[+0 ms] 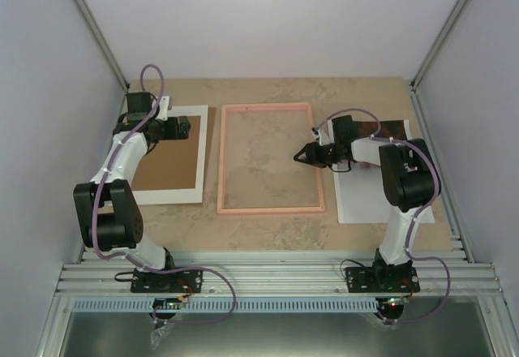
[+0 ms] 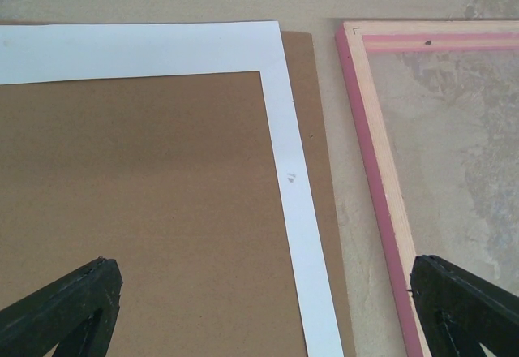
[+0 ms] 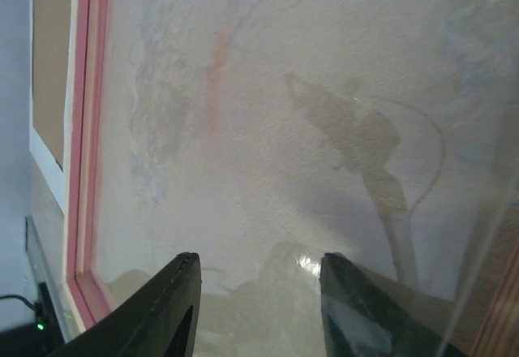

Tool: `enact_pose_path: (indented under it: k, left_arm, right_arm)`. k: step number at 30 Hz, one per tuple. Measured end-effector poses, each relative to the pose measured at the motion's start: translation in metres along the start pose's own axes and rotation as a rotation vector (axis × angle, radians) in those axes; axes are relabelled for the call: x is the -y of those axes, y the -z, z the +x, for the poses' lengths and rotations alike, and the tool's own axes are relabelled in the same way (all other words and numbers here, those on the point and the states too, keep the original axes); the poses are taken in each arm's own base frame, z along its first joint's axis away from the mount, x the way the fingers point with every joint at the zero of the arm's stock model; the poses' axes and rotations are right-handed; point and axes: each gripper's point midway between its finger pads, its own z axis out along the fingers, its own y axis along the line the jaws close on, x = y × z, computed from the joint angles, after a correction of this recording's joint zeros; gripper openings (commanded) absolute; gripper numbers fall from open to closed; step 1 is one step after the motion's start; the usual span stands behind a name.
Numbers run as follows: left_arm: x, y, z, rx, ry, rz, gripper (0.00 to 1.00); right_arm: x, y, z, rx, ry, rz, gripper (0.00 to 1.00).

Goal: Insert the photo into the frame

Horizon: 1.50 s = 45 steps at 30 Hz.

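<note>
left arm base (image 1: 158,278): bolted at the bottom left of the overhead view, on the near rail.
right arm base (image 1: 388,278): bolted at the bottom right, on the same rail.
photo (image 1: 365,199): flat on the table at the right of the overhead view, under the right arm and just right of the frame. Mostly white shows, with a reddish-brown patch at its upper end.
frame (image 1: 272,209): pink, flat in the middle of the overhead view, long side running away from the bases. The table's surface shows through its clear pane.
white-bordered sheet (image 1: 166,192): flat at the left, brown centre up, near the frame but apart from it.
brown strip (image 2: 306,89): peeks out along the sheet's right edge in the left wrist view.
right hand (image 1: 306,154): fingers spread, nothing between them, over the pane just inside the frame's right rail.
left hand (image 1: 180,127): fingers spread wide, holding nothing, over the sheet's upper right part.
table (image 1: 268,89): mottled beige, bare along the top of the overhead view.
</note>
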Motion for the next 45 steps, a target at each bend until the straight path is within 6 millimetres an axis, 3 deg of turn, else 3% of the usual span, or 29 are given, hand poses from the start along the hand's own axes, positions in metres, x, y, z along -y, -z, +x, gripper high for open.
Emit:
enact_pose_path:
  k: [10,18,21,28,32,36,41,45]
  left_arm:
    - [0.0,0.0,0.0,0.001,0.0,0.0,0.99]
    - [0.0,0.0,0.0,0.001,0.0,0.0,0.99]
    - [0.0,0.0,0.0,0.001,0.0,0.0,1.0]
    - [-0.001,0.001,-0.003,0.006,-0.013,-0.007,0.99]
    - [-0.001,0.002,-0.006,0.011,-0.029,-0.009,0.99]
    - [0.0,0.002,-0.005,0.006,-0.048,-0.01,1.0]
    - [0.013,-0.001,-0.002,-0.009,-0.109,0.0,0.99]
    - [0.034,-0.008,0.006,-0.042,-0.168,0.034,0.99]
  right_arm:
    - [0.0,0.013,-0.004,0.014,0.004,0.081,0.66]
    - [-0.001,0.03,-0.01,0.03,0.002,0.17,0.68]
    - [-0.005,0.039,-0.015,0.042,0.014,0.195,0.73]
    - [-0.01,0.06,-0.033,0.089,0.098,0.236,0.77]
    - [-0.005,0.068,-0.038,0.098,0.15,0.225,0.77]
    - [-0.015,0.074,-0.044,0.103,0.244,0.158,0.81]
    - [-0.039,0.078,-0.058,0.125,0.395,0.082,0.81]
    - [-0.039,0.08,-0.062,0.136,0.454,0.074,0.79]
